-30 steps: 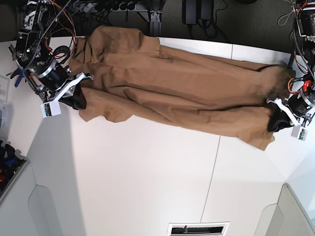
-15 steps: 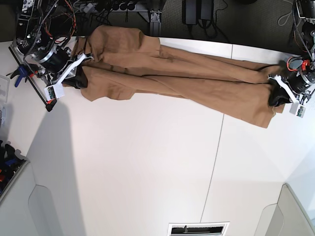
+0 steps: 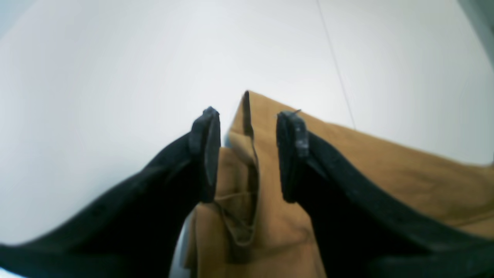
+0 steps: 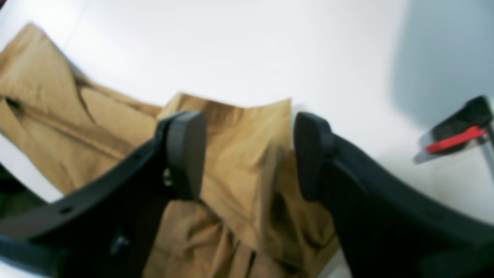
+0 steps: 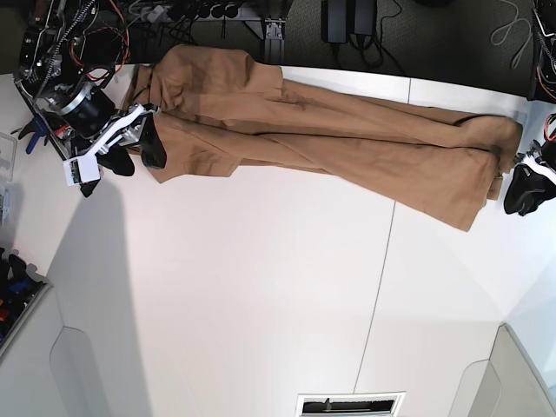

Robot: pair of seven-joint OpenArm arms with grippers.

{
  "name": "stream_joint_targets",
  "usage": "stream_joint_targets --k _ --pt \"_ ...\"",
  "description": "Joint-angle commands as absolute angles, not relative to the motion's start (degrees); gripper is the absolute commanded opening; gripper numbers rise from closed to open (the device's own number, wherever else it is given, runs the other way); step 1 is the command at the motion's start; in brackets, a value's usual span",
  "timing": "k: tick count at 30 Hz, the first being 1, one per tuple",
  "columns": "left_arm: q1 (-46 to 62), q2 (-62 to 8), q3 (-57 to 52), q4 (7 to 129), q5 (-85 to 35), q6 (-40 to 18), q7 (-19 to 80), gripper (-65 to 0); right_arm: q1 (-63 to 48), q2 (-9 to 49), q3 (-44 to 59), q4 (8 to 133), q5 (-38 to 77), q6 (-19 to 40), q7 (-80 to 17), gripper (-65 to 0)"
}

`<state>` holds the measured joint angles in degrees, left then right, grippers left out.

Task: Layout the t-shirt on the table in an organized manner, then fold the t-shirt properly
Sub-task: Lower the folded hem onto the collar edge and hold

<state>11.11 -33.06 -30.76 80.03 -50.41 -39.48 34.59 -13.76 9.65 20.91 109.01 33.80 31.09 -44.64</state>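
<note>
The tan-brown t-shirt (image 5: 330,139) lies as a long folded band across the far part of the white table (image 5: 261,287). My right gripper (image 5: 136,152) is at the shirt's left end. In the right wrist view it (image 4: 249,154) is open, with rumpled shirt cloth (image 4: 239,162) beneath its jaws. My left gripper (image 5: 524,189) is just off the shirt's right end. In the left wrist view it (image 3: 249,154) is open, with a hemmed shirt corner (image 3: 386,162) below and between its fingers. The collar tag is out of view.
A thin dark seam (image 5: 382,261) crosses the table. A tray of small items (image 5: 13,287) sits at the left edge. A vent slot (image 5: 350,405) is at the front edge. A black and red object (image 4: 459,133) lies beside the right gripper. Cables hang behind the table.
Both grippers have let go of the shirt. The left gripper has drawn off its right end and the right gripper has shifted slightly. The shirt's right end has dropped flat onto the table.
</note>
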Motion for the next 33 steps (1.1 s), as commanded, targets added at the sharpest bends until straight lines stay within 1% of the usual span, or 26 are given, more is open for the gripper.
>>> stream_joint_targets --k 1,4,9,12,13,14,17,18,23,24,25,26,27,31,33 --pt "10.63 -34.30 -31.20 80.95 -51.66 -40.00 33.91 -38.2 -12.73 9.47 21.21 110.08 34.70 31.29 -43.16 -29.0" --pt "10.63 -34.26 -30.50 80.95 -51.66 -40.00 33.89 -38.3 -11.77 8.38 21.21 110.06 34.00 30.96 -43.11 -29.0" --pt "10.63 -34.11 -28.82 80.66 -50.74 -40.00 33.93 -38.2 -11.29 6.70 21.21 109.30 26.26 24.60 -41.65 -29.0" --pt "10.70 -33.95 -28.84 80.60 -50.13 -40.00 34.68 -37.8 -11.16 6.46 21.19 108.42 26.06 24.38 -41.34 -29.3" --pt "10.70 -33.95 -28.84 80.60 -50.17 -40.00 35.48 -37.8 -11.16 6.42 21.19 108.07 26.15 24.40 -41.34 -30.6" --pt "10.70 -33.95 -28.84 80.60 -50.33 -40.00 36.16 -37.6 -11.16 6.26 21.19 107.61 25.87 24.40 -41.36 -34.1" --pt "10.85 -33.98 -28.84 80.60 -50.37 -40.00 37.28 -32.2 -11.16 5.65 21.19 105.19 25.23 24.40 -41.41 -48.3" --pt "10.87 -33.98 -28.84 80.60 -50.37 -40.00 37.71 -31.6 -11.16 5.50 21.19 104.22 25.34 24.40 -41.39 -50.2" --pt "11.00 -33.98 -28.84 80.60 -51.13 -40.00 38.54 -31.6 -11.16 5.52 21.19 101.75 27.57 24.45 -41.19 -50.1" --pt "10.98 -33.98 -28.86 80.60 -51.88 -40.00 39.33 -31.6 -11.18 5.52 21.19 101.78 27.79 24.62 -41.50 -51.3" --pt "10.98 -33.98 -28.95 80.60 -52.75 -40.00 40.14 -31.6 -11.16 5.54 21.21 101.78 28.14 25.02 -42.13 -54.8" --pt "10.98 -33.98 -28.97 80.60 -53.67 -40.00 40.75 -31.6 -11.18 5.54 21.21 101.82 28.62 25.85 -42.74 -60.6" --pt "10.98 -33.98 -29.30 80.60 -54.35 -40.00 41.54 -31.6 -11.18 5.54 21.21 101.84 29.36 26.79 -43.40 -65.0" --pt "11.07 -34.00 -32.08 80.62 -56.69 -40.00 44.23 -31.6 -11.33 5.54 21.21 102.02 34.39 29.87 -46.48 -65.0" --pt "11.90 -34.06 -34.79 80.64 -58.83 -40.00 45.12 -31.7 -11.92 5.54 21.21 102.65 36.99 30.06 -47.88 -65.0"
